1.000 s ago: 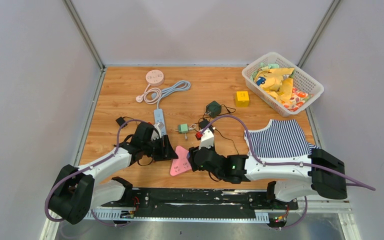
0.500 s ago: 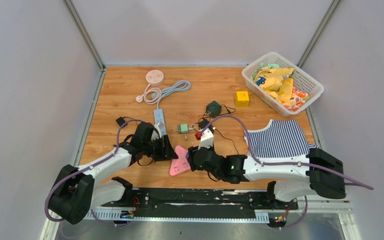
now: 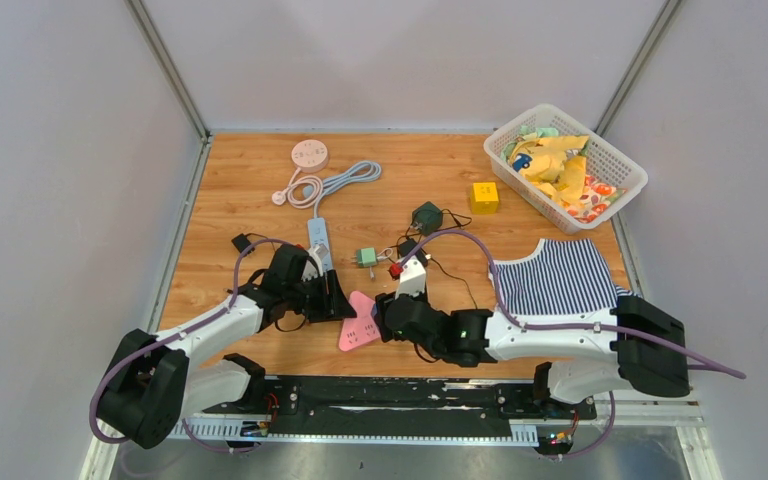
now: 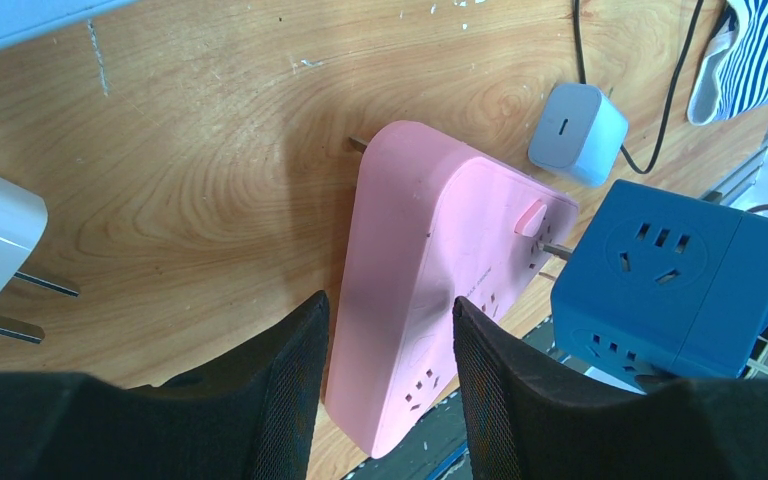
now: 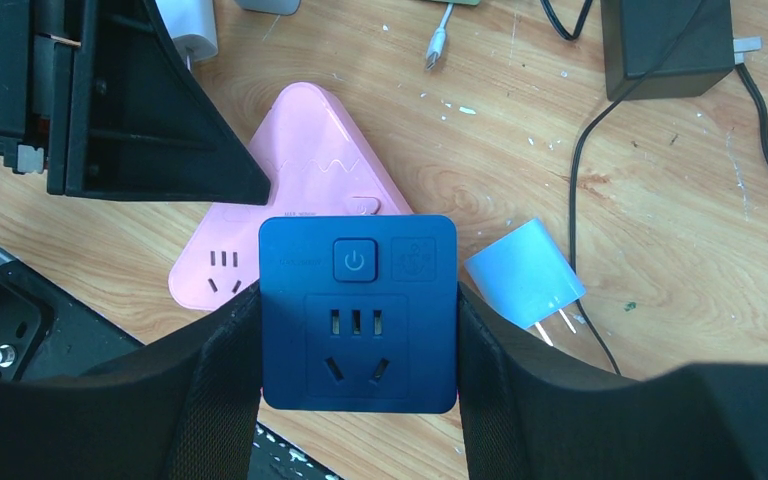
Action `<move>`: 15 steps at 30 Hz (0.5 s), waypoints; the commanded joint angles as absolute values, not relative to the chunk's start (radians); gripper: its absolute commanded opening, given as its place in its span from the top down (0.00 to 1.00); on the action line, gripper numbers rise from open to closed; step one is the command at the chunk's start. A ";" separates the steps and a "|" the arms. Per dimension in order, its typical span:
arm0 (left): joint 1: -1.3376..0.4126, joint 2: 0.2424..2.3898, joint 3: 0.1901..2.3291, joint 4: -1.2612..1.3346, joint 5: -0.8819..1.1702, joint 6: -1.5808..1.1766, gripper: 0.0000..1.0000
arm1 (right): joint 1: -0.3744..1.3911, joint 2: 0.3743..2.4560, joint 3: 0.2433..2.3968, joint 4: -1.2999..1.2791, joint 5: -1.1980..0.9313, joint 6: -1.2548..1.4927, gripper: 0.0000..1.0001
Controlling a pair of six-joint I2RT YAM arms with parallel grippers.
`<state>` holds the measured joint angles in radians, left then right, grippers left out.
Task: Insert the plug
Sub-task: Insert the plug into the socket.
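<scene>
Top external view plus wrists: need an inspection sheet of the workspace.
Surface: wooden table, scuffed.
Job's things: blue cube against pink strip; a prong shows between them, not fully in.
Clutter: basket of cloths, yellow block, striped shirt, white strip, charger, black adapter.
End effectors: left end effector part open around pink strip; right end effector shut on blue cube.
Cables: black cord loose by charger; white cord coiled far left.
Surroundings: grey walls.
</scene>
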<state>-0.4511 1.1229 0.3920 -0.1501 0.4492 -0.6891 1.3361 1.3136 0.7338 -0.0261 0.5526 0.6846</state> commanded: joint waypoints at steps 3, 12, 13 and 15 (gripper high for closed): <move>-0.449 1.129 0.380 -0.138 0.460 -0.686 0.50 | 1.368 1.341 0.771 -0.116 0.584 0.676 1.00; -0.449 1.133 0.381 -0.137 0.462 -0.685 0.49 | 1.380 1.366 0.777 -0.119 0.632 0.644 1.00; -0.449 1.133 0.380 -0.137 0.462 -0.684 0.49 | 1.380 1.368 0.775 -0.118 0.638 0.640 1.00; -0.449 1.133 0.381 -0.137 0.462 -0.684 0.50 | 1.382 1.370 0.770 -0.113 0.653 0.627 1.00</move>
